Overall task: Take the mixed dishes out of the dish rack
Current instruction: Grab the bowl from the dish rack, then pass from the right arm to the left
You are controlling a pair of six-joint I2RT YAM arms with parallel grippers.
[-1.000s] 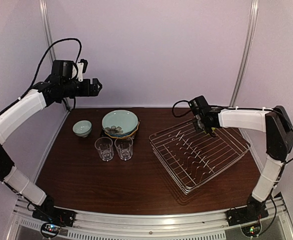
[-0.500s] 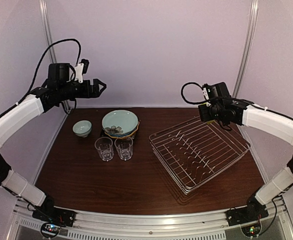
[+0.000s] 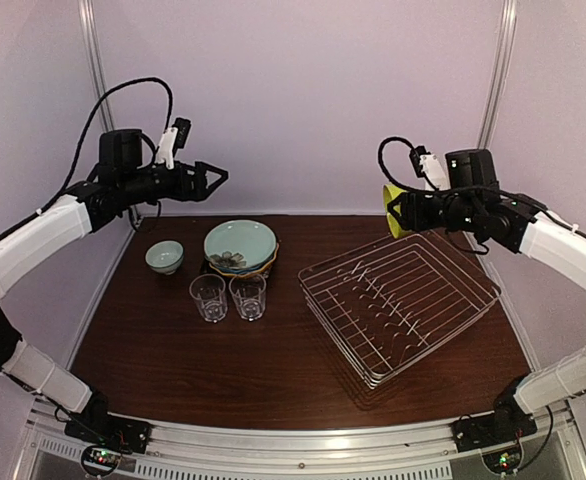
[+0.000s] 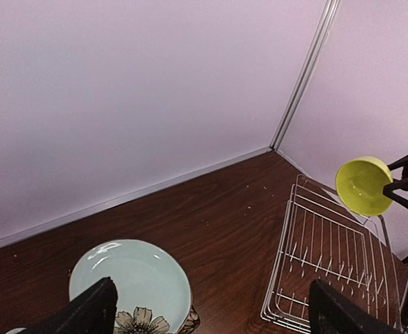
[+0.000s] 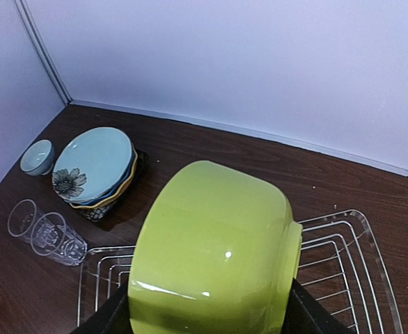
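Top external: our right pincer [image 3: 403,210] grips the yellow-green bowl [image 3: 389,204] above the dish rack [image 3: 403,300]; the plates [image 3: 240,243] lie to its left; left pincer [image 3: 216,178] gapes empty.

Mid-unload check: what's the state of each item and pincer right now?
dish rack, on the table, no dishes inside
yellow-green bowl, in the air, tipped on its side
right pincer, shut on the yellow-green bowl
left pincer, open, empty, raised
plates, stacked, teal one on top
glasses, upright, side by side
small pale bowl, upright on the table
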